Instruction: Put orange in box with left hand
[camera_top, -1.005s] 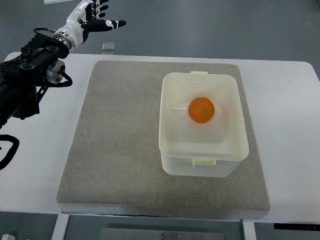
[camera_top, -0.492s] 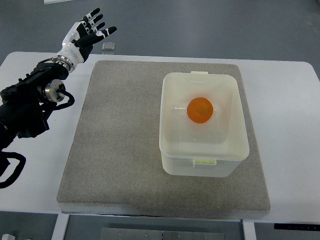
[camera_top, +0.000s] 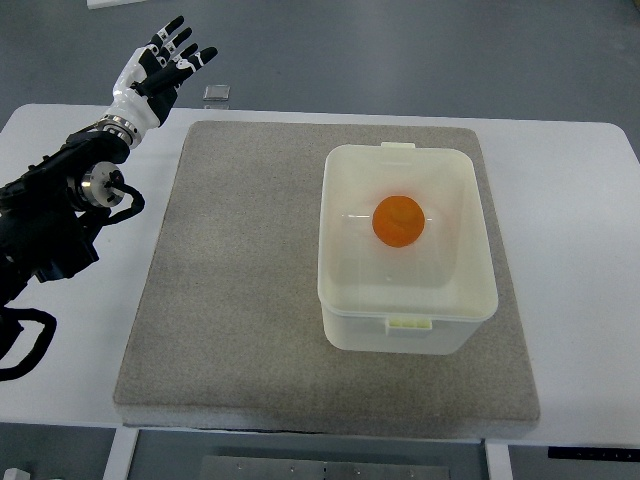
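An orange (camera_top: 399, 221) lies inside the white plastic box (camera_top: 405, 308), near the middle of its floor. The box stands on the right half of a grey mat (camera_top: 240, 270). My left hand (camera_top: 160, 66) is far from it, held over the table's back left corner with its black and white fingers spread and nothing in them. Its dark arm runs down along the left edge. The right arm does not show.
The mat lies on a white table (camera_top: 580, 260). A small clear square object (camera_top: 216, 93) sits just beyond the table's back edge, next to the left hand. Grey floor lies behind the table.
The left hand has swung from pointing right to pointing up and back, shifting slightly left. Its arm has settled lower along the left edge. The orange and box have stayed put.
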